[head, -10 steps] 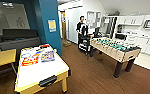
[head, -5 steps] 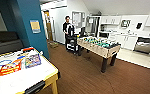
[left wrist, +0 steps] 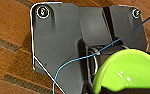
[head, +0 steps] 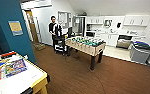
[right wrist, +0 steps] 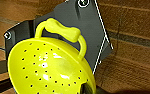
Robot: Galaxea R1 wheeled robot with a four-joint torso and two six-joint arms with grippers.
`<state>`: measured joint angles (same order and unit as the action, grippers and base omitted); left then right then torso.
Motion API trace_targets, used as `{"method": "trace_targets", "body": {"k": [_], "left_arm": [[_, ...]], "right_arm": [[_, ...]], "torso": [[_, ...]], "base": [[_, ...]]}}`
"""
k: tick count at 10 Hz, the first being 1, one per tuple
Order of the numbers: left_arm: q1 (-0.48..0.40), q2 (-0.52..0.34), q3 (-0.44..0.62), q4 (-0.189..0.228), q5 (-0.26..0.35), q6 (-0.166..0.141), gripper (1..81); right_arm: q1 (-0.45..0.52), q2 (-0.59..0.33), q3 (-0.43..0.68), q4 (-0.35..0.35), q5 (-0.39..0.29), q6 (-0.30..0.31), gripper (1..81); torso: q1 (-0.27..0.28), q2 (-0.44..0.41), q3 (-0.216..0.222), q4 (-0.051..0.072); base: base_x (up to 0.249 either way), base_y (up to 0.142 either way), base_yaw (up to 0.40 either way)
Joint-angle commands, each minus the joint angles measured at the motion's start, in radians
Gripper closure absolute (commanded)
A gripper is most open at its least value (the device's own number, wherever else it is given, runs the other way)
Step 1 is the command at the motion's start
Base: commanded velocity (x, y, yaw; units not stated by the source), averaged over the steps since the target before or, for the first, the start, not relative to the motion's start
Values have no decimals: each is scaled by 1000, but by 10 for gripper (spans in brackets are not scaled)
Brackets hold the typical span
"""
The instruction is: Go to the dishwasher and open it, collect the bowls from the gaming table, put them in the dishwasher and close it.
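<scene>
Brown wood flooring is running under both wrists. One lime bowl (left wrist: 127, 71) is sitting right at the left wrist and a perforated yellow-green bowl (right wrist: 49, 67) with a loop handle at the right wrist — whether either gripper is clamped on its bowl, I cannot tell. Farther out, a football table (head: 87, 45) is standing mid-room, a person (head: 54, 31) behind it. Beyond, the dishwasher (head: 124, 41) is hanging open under the white counter, beside a grey bin (head: 140, 52).

A person (head: 54, 26) stands behind the table-football table (head: 86, 45) — grey bin (head: 140, 52) nearby.
</scene>
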<state>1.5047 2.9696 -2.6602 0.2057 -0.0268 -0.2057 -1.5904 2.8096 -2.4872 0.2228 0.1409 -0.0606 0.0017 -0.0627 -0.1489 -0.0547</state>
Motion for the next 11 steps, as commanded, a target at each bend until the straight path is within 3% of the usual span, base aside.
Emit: {"method": "trace_targets", "body": {"k": [1,8,11], "left_arm": [[-44,-4,0,7,54,5,811],[-43,-9,0,7,53,5,811],[-43,-13,0,6,53,5,811]], "right_arm": [[29,-16,-1,-9,-55,-4,811],[28,-16,1,-10,-52,-4,811],[28,-16,-1,-10,-52,-4,811]], "torso": [[0,0,0,0],[0,0,0,0],[0,0,0,0]], "base": [[0,0,-400],[0,0,-396],[34,0,-79]]}}
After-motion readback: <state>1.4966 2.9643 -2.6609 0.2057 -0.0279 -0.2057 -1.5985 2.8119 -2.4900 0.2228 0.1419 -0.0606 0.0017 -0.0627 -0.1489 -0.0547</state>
